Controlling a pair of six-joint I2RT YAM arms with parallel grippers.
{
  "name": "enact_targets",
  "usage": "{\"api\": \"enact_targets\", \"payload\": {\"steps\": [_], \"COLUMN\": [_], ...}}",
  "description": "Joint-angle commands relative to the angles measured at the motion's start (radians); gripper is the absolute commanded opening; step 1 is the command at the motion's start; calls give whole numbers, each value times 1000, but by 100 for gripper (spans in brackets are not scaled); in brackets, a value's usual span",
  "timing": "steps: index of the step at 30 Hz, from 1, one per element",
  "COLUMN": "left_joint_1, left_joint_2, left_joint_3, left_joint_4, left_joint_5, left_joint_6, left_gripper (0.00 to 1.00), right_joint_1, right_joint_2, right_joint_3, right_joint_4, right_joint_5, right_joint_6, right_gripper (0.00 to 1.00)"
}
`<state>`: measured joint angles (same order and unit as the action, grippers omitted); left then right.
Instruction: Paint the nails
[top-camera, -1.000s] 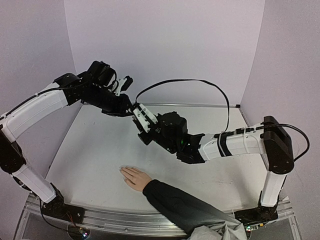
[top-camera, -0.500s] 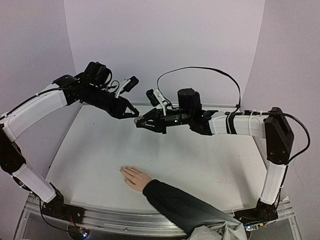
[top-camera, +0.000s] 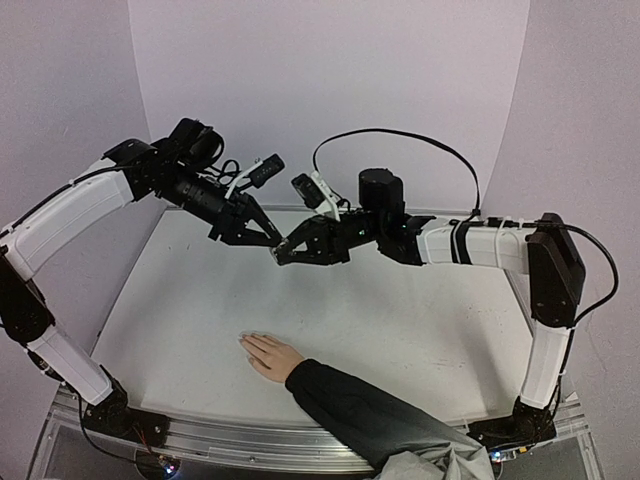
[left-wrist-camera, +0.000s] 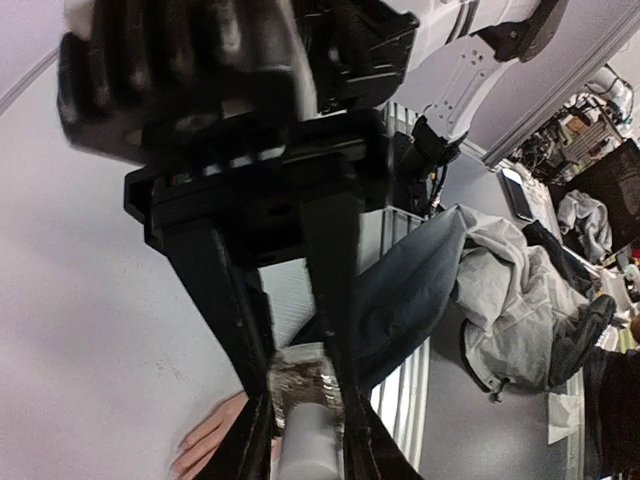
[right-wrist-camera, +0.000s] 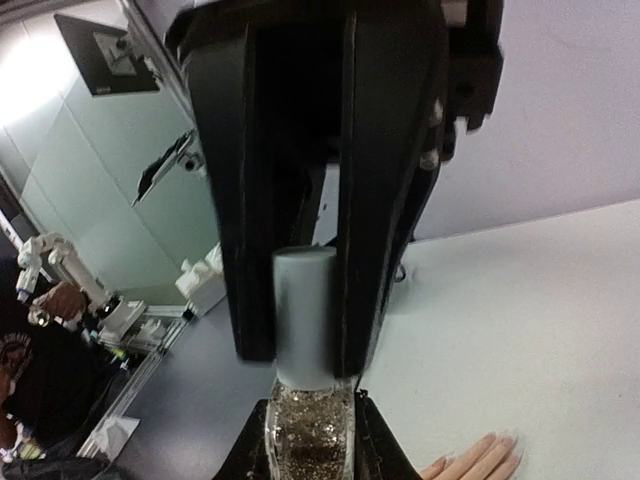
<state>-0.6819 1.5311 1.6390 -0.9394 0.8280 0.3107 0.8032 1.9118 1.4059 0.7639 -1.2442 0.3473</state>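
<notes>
Nails (top-camera: 244, 343) wait on the flat hand (top-camera: 268, 355) — fingers together — while right gripper (top-camera: 287, 254) clamps the bottle (right-wrist-camera: 305, 425) and left gripper (top-camera: 268, 238) pinches its cap (right-wrist-camera: 305, 320), seemingly for unscrewing.

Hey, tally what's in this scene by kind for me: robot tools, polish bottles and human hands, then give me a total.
robot tools: 2, the left tool and the right tool
polish bottle: 1, gripped by both tools
human hand: 1
Total: 4
</notes>
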Motion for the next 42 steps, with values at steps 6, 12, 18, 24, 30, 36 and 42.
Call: {"api": "enact_targets", "payload": {"steps": [6,12,18,24,30,36,42], "left_joint_1": [32,53,50,3,-12,-21,-32], "left_joint_2": [-177,-363,-412,-359,-299,-282,-248], "left_joint_3": [-110,-283,-403,-372,-330,-328,-308], "left_joint_4": [151,329,670,745,802,811,810], "left_joint_5": [-219,-315,-431,-602,-617,-659,-656], "left_joint_6": [-237,-439,-823,-850,-813,-779,-760], "left_gripper": [66,79,85,83,82,66,52], "right_joint_1": [14,27,155,236,276,283,288], "right_joint_2": [-204,-230,-214,-153,-92,-79,-79], "right_joint_3": [-77,-117,-100,-21,47,69,76], "right_joint_4": [94,87,89,69,37,23,18], "right_joint_5": [447,729,1289,1526,1563,1555,1541], "right_joint_6": [-203,-245,-333,-409,-455,-465,-463], "right_gripper": [0,0,0,0,0,0,0]}}
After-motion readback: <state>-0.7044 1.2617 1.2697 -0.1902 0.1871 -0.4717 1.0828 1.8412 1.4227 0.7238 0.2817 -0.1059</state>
